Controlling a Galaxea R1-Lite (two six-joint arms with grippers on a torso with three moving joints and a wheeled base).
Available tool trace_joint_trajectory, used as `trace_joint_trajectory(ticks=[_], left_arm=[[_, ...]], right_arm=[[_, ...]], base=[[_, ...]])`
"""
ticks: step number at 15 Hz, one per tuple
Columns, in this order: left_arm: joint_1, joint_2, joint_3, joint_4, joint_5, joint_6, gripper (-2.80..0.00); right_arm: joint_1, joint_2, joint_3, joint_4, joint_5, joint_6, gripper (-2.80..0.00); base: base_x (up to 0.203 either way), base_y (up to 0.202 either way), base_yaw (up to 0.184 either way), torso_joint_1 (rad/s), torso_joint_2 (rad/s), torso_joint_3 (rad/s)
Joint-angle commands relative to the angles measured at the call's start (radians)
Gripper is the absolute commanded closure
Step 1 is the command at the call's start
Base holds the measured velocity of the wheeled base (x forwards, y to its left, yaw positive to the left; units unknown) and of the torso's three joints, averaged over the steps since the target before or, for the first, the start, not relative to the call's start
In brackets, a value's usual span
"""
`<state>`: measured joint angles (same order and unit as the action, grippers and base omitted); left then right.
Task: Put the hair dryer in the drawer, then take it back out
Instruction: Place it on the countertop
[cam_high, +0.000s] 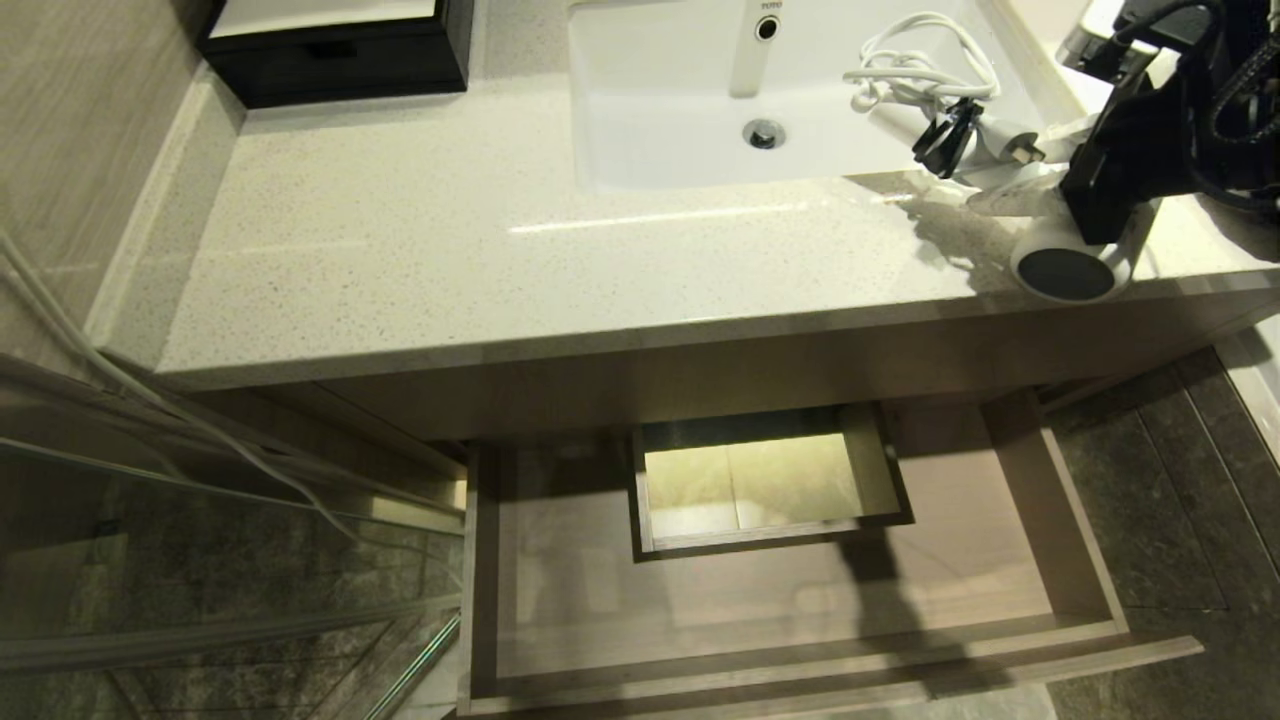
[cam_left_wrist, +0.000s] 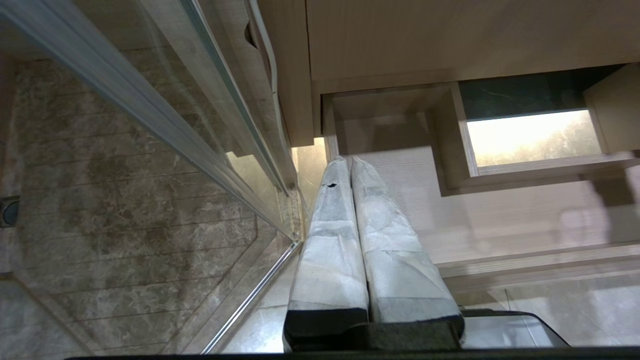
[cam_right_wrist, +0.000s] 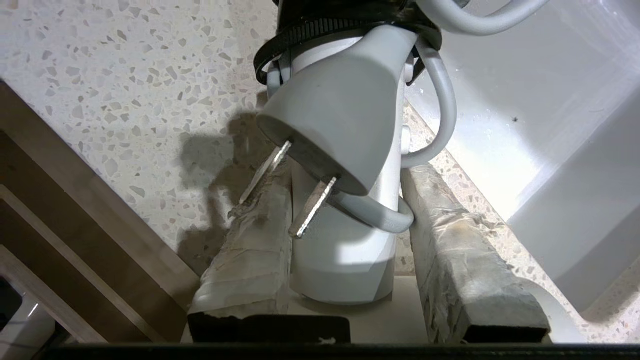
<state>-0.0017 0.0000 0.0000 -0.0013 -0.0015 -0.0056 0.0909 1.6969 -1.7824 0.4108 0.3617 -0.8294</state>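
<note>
The white hair dryer (cam_high: 1070, 268) hangs over the countertop's front right edge, its dark round end facing me. My right gripper (cam_high: 1095, 215) is shut on its handle (cam_right_wrist: 345, 255), one taped finger on each side. The plug (cam_right_wrist: 340, 125) sticks out in front of the handle. The bundled cord (cam_high: 920, 65) with its black tie (cam_high: 948, 135) trails over the sink's corner. Below, the drawer (cam_high: 1060, 520) stands pulled out, with nothing on its floor, and has a boxed cut-out (cam_high: 760, 480) at its middle back. My left gripper (cam_left_wrist: 347, 165) is shut and parked low beside the drawer (cam_left_wrist: 500, 215).
A white sink (cam_high: 680, 100) is set in the speckled countertop (cam_high: 450, 250). A black box (cam_high: 340, 45) stands at the back left. A glass panel (cam_high: 200, 560) runs along the drawer's left side. Dark floor tiles (cam_high: 1180, 520) lie to its right.
</note>
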Motion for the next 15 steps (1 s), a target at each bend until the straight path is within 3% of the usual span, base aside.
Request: trace_joint_trajectory(ticks=[1,12,13,15], left_arm=[[0.0,0.0,0.0,0.0,0.0,0.001,0.0],[0.0,0.0,0.0,0.0,0.0,-0.001,0.0],[0.0,0.0,0.002,0.0,0.002,-0.001,0.0],[0.0,0.0,0.001,0.0,0.0,0.0,0.0]], right_arm=[[0.003,0.038,-0.019,0.0,0.002,-0.003,0.0],[0.002,0.031,-0.037,-0.02,0.0,-0.017,0.0],[0.003,0.03,-0.037,-0.023,0.0,-0.02,-2.8],[0.001,0.029,-0.035,-0.02,-0.001,-0.02,-2.8]], base=[[0.0,0.0,0.0,0.0,0.0,0.0],[0.0,0.0,0.0,0.0,0.0,0.0],[0.0,0.0,0.0,0.0,0.0,0.0],[0.0,0.0,0.0,0.0,0.0,0.0]])
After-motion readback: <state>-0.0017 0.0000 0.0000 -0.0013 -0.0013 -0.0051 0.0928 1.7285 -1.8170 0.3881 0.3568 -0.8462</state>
